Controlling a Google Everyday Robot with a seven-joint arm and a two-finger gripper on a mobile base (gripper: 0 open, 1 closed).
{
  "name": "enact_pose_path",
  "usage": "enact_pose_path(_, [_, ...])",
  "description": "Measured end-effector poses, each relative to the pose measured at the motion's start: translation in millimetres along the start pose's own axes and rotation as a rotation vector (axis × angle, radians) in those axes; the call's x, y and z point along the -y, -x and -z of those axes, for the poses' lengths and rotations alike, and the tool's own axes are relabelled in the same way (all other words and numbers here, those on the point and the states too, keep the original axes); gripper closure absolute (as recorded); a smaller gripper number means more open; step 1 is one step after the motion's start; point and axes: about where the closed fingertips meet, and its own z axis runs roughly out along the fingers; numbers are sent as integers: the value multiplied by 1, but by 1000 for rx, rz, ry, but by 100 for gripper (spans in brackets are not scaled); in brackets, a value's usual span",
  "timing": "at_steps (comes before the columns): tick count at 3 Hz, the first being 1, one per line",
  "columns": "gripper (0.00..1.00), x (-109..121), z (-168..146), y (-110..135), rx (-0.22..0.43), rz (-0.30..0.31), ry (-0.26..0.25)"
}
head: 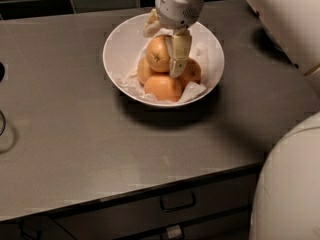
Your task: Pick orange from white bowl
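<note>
I see the orange [156, 56] at the top of the pile in the middle of the white bowl [121, 44], and it rests on the other fruits [162, 87] that lie lower, toward the front rim of the bowl. The claw [163, 51] hangs directly over the bowl centre and comes down from above, so the orange is not to one side of it but between its two fingers. One finger [178, 54] lies along the side of the orange that faces the right rim, and the other is at its back-left, toward the far rim. The claw is open much wider than the fruit, so I judge that it does not yet have hold of the orange. The fruit is round, so it has no long axis to match. I think the way out is straight up from the bowl, away from the surface [75, 134], because the paper lining and the lower fruits are close on every side.
</note>
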Motion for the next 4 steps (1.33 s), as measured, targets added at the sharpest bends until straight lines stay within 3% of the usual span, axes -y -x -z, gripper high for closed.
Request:
enact_pose_path(1, [23,-1,-2,0,3,2,5])
enact_pose_path(4, [22,0,-8,3,11,17,29])
